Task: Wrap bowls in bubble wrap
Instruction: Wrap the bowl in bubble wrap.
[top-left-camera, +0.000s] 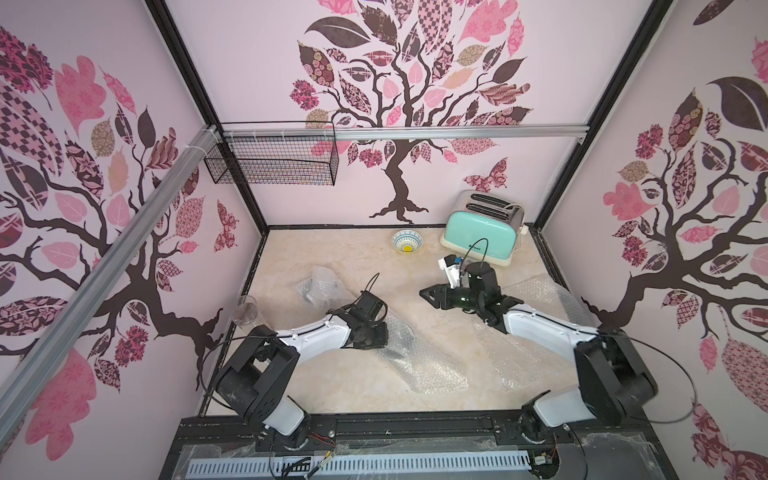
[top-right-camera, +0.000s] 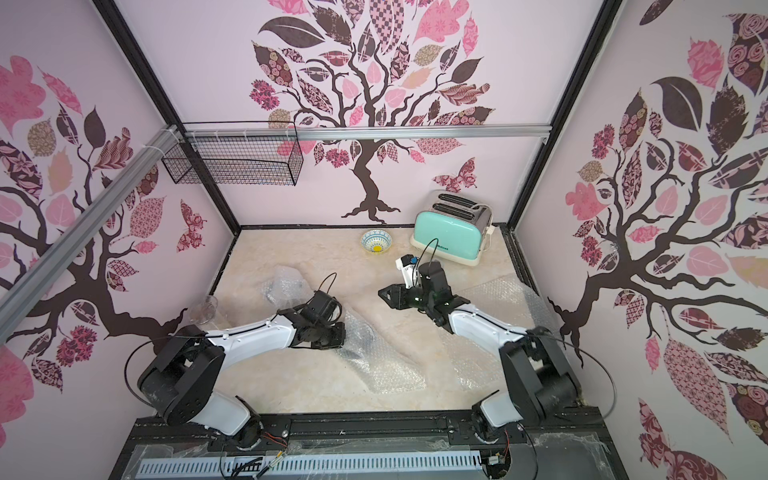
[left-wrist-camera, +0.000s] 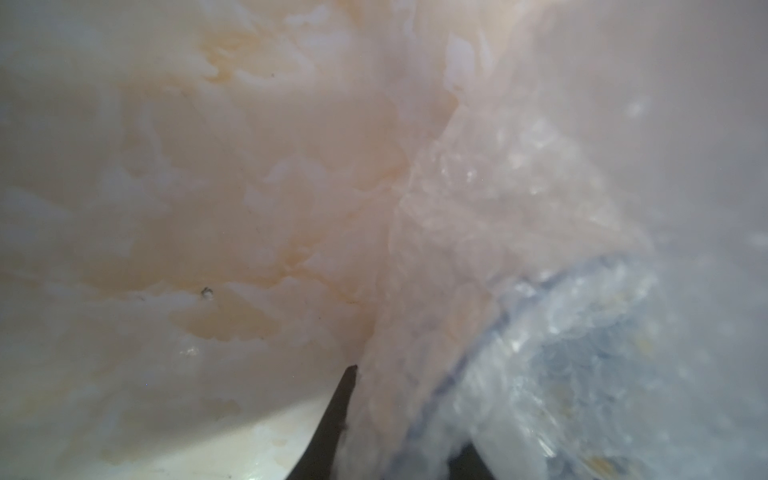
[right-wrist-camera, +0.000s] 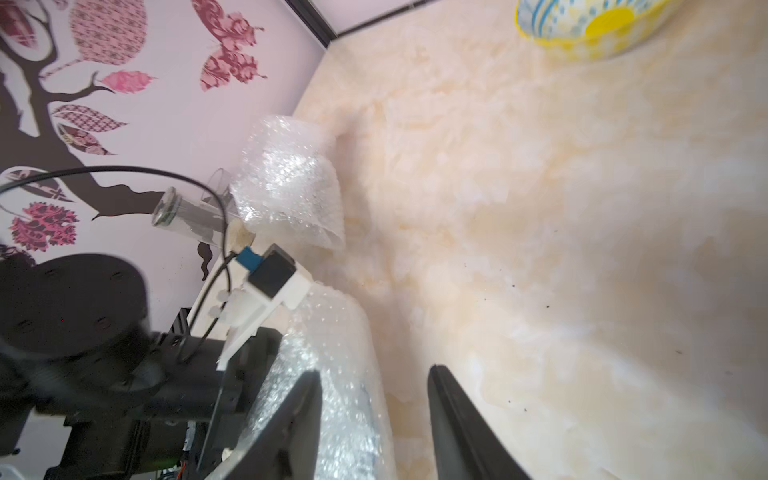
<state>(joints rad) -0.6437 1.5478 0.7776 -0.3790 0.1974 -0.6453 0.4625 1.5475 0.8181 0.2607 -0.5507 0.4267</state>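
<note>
A bubble wrap sheet (top-left-camera: 419, 365) lies crumpled in the middle of the table. My left gripper (top-left-camera: 374, 338) points down into its left end. In the left wrist view the left gripper (left-wrist-camera: 407, 415) is shut on the bubble wrap (left-wrist-camera: 478, 216), with the blue rim of a bowl (left-wrist-camera: 582, 374) showing through the plastic at the jaws. A bare bowl (top-left-camera: 407, 242) (right-wrist-camera: 590, 25) with a yellow centre stands near the back wall. My right gripper (top-left-camera: 428, 293) (right-wrist-camera: 374, 372) hovers open and empty above the table, to the right of the left one.
A wrapped shiny bundle (top-left-camera: 322, 286) (right-wrist-camera: 286, 183) lies at the left, with a clear glass (top-left-camera: 245, 309) beside the left wall. A mint toaster (top-left-camera: 482, 228) stands at the back right. Another bubble wrap sheet (top-left-camera: 536, 299) lies under the right arm. A wire basket (top-left-camera: 274, 160) hangs on the back wall.
</note>
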